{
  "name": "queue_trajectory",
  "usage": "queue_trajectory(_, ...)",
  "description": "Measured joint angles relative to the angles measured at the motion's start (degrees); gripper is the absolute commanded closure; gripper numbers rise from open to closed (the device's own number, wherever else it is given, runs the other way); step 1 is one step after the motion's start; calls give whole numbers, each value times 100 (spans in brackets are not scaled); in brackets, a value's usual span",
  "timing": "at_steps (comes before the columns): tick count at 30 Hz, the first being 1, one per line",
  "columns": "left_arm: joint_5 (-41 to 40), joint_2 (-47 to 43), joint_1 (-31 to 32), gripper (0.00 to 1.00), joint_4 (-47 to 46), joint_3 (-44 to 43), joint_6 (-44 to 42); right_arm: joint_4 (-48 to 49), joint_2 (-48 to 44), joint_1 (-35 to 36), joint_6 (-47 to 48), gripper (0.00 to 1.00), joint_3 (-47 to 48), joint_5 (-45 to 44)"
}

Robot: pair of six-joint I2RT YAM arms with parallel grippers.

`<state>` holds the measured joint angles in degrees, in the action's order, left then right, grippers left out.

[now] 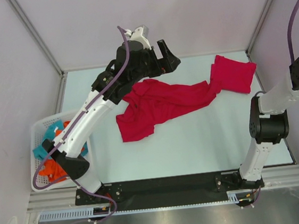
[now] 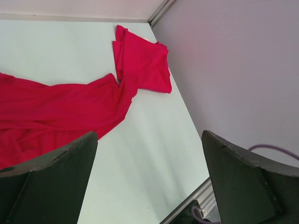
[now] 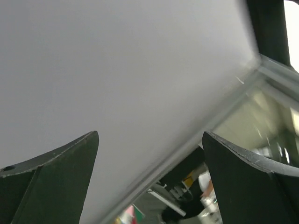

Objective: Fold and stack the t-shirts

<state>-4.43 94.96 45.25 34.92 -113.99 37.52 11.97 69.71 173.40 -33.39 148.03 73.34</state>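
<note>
**One red t-shirt folded, one lying loose**

Top view: a crumpled t-shirt (image 1: 159, 105), plain crimson, lies stretched across the middle of the tabletop (image 1: 196, 144). Its right end touches a folded t-shirt (image 1: 234, 73) in the far right corner. The near right part of the tabletop is bare. The left gripper (image 1: 167, 55) hovers near the far edge, just beyond the crumpled t-shirt, wide and empty. A white basket (image 1: 34, 151) at the left edge holds teal and orange clothes (image 1: 42, 150).

Left wrist view: the folded t-shirt sits near the corner walls; the fingers are spread wide.

Right wrist view: the right gripper (image 3: 149, 140), wide and empty, faces a pale wall (image 3: 117, 70).
</note>
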Motion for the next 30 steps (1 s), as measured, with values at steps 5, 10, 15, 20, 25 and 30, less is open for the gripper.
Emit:
queue_trajectory(5, -11, -2, 24, 1, 4, 0, 2, -1631, -984, -809, 393, 0, -1803, -3499)
queue_trajectory(10, -13, -2, 125, 1, 2, 0, 2, -2603, -540, -1578, 658, 0, -1130, -5195)
queue_trajectory(15, -15, -9, 251, 1, 0, 0, 2, -3250, -33, -1523, 1453, 0, -376, -6081)
queue_trajectory(20, -20, -68, 323, 1, 4, 0, 2, -3405, -404, -1252, 2433, 0, -1342, -7335)
queue_trajectory(25, -105, -299, 339, 1, 33, 4, -2, -3388, -361, -625, 3993, 0, -1471, -8118)
queue_trajectory(30, -236, -726, 339, 1, 28, 131, -9, -3307, -22, 138, 4763, 0, -986, -10633)
